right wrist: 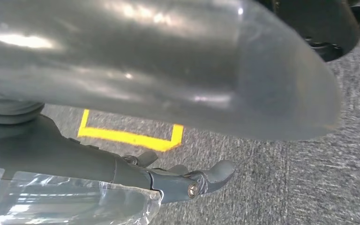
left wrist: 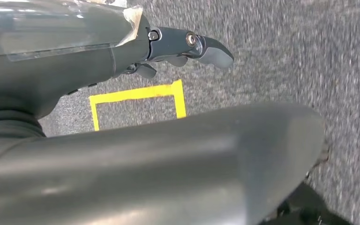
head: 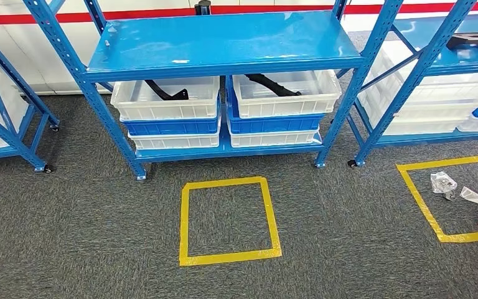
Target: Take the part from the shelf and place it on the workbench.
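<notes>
A blue metal shelf [head: 224,40] stands ahead of me in the head view. On its low level sit two white bins, each on a stack of blue and white bins. A black curved part [head: 165,91] lies in the left bin [head: 162,103], and another black part [head: 271,85] lies in the right bin [head: 286,99]. My left hand [left wrist: 183,47] hangs over the carpet, fingers stretched out, holding nothing. My right hand [right wrist: 192,180] hangs the same way, fingers apart and empty.
A yellow tape square [head: 229,219] marks the grey carpet in front of the shelf. A second tape square [head: 454,196] at the right holds crumpled plastic [head: 443,184]. More blue shelves stand at the left [head: 0,124] and right [head: 423,62], the right one with white bins.
</notes>
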{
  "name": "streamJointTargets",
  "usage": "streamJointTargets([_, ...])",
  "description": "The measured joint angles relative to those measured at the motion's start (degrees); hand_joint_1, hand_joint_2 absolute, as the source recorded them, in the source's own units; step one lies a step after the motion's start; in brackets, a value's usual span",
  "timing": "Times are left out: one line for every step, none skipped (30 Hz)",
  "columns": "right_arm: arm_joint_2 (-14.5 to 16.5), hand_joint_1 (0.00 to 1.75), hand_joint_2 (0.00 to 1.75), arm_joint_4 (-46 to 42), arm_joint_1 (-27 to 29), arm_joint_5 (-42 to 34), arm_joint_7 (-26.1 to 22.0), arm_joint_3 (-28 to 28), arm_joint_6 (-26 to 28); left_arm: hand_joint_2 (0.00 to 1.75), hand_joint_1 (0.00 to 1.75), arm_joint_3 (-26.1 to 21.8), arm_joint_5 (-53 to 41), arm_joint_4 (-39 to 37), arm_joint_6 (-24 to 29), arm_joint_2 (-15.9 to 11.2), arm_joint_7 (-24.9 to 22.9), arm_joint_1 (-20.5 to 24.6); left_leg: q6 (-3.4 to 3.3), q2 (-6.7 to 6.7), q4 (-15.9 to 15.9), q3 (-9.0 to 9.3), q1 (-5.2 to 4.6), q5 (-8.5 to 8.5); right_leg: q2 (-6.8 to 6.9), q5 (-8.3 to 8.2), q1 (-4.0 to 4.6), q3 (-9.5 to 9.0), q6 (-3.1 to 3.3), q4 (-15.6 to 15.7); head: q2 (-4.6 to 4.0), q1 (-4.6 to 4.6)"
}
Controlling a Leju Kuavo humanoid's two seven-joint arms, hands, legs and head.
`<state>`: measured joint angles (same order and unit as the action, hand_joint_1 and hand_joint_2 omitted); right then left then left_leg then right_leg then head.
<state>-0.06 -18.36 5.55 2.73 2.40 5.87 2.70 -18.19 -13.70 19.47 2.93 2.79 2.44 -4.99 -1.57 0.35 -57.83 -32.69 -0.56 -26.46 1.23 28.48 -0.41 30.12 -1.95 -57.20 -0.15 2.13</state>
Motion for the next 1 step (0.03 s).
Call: streamJointTargets([0.0, 0.0, 0.0, -0.1, 0.1, -0.1, -0.1, -0.2, -0.1, 0.0, 0.0, 0.8, 0.7, 0.1, -0.2, -0.1, -0.1, -0.2, 0.0, 0.0, 0.0, 0.0, 0.0, 0.0, 0.0, 0.0, 0.0, 0.0, 0.0, 0.0, 0.0, 0.0])
